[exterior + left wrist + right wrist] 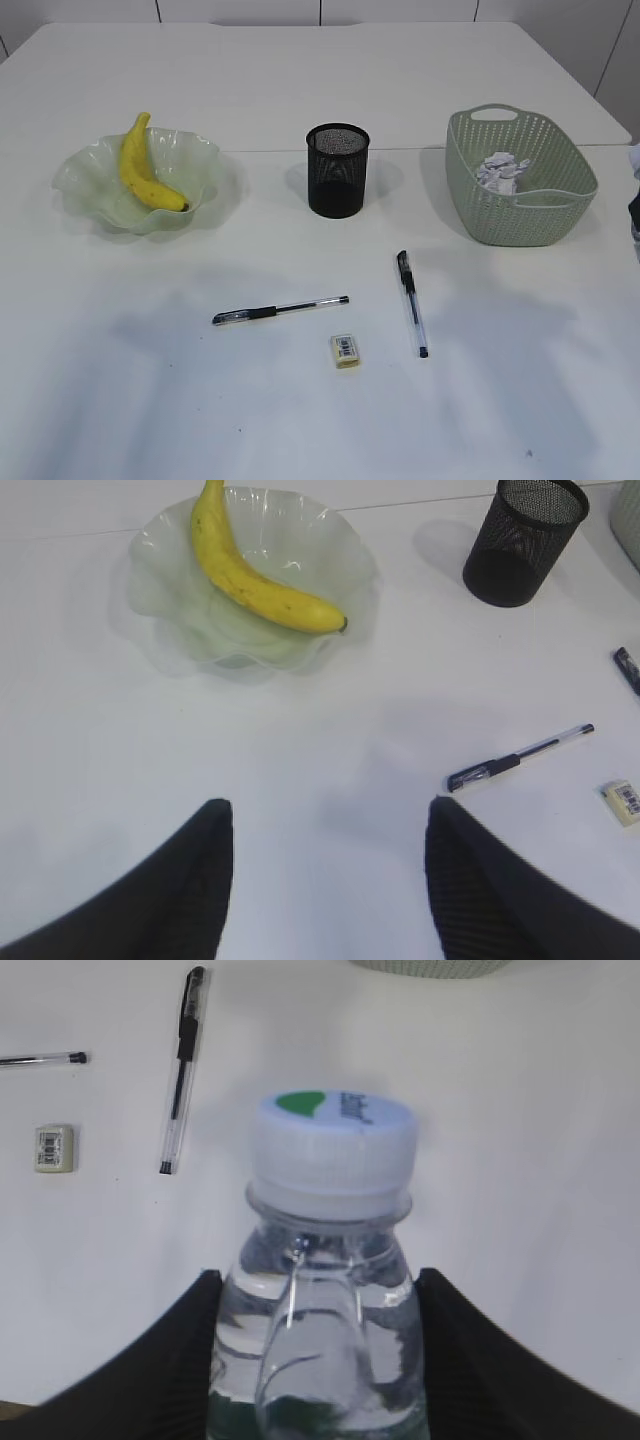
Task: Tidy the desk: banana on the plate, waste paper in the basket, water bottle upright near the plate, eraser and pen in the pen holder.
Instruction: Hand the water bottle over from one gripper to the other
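Pinching the bottle (318,1300) below its cap, the right tool (318,1360) may let it slip or tip when setting it near the plate (85,175); the left tool (328,880) is spread, empty.

The near half of the bench (150,420) lies bare at six o'clock, giving wide passage. Mid-bench, two pens (281,310) (411,303) and an eraser (345,350) lie well apart with open lanes between. At twelve o'clock the mesh pen holder (338,170) stands alone, flanked by the plate (85,185) at ten and the basket (520,200) at two, with clear gaps between them.
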`<state>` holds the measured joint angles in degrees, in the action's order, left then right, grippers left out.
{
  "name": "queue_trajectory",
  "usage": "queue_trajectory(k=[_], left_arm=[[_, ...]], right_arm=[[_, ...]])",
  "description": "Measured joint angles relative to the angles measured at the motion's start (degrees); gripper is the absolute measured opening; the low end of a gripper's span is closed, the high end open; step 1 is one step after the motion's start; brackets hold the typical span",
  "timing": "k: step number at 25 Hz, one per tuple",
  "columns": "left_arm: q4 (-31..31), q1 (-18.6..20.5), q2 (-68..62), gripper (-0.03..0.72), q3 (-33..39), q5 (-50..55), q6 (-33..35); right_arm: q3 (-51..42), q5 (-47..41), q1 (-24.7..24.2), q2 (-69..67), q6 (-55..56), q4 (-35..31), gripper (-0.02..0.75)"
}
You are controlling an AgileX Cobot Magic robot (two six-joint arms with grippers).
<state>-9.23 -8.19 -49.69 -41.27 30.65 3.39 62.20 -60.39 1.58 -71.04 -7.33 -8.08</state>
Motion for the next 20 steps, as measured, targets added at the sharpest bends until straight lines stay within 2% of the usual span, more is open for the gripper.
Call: queue_trajectory(k=[4,11,20], left_arm=[[-1.0,0.0,0.0,0.424,0.0,0.1,0.0],[-1.2,0.0,0.0,0.429,0.0,0.1,-0.1],[-1.2,0.0,0.0,0.425,0.0,-1.6,-0.1]], right_arm=[[-2.4,0.6,1.5,3.4,-1.2,-0.5,0.404],[-6.1,5.2,1.8,9.0,-5.8,-6.0,0.403],[-6.7,9.4,1.8,9.6,-10.0,-9.0,0.403]])
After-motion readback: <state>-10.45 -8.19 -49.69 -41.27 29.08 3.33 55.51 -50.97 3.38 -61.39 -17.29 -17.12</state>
